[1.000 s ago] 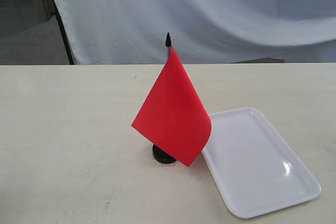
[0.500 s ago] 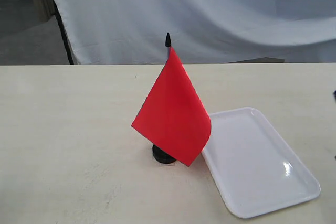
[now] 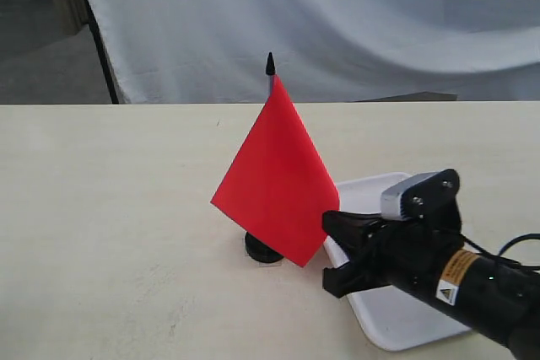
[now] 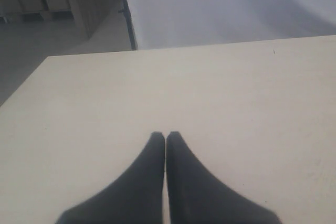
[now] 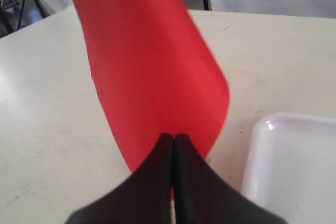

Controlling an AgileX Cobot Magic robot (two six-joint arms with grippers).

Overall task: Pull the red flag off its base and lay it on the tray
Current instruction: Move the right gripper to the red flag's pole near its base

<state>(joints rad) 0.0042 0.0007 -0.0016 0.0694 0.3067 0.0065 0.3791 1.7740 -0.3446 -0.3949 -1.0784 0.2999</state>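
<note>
The red flag [image 3: 274,179] stands upright in its small black base [image 3: 260,248] on the pale table, its black pointed tip [image 3: 270,63] at the top. To its right lies the white tray [image 3: 371,187]. My right gripper [image 3: 331,250] hovers over the tray's left part, just right of the cloth's lower corner. In the right wrist view this gripper [image 5: 174,136] is shut and empty, with the flag [image 5: 152,66] right ahead and the tray [image 5: 294,166] beside it. My left gripper [image 4: 165,135] is shut over bare table and does not show in the exterior view.
A white cloth backdrop [image 3: 337,23] hangs behind the table's far edge. The right arm's body and cable [image 3: 472,280] cover the tray's near half. The table's left edge [image 4: 26,82] shows in the left wrist view.
My right arm has come in from the lower right and now sits over the tray, close to the flag's lower corner. The flag, base and tray have not moved.
</note>
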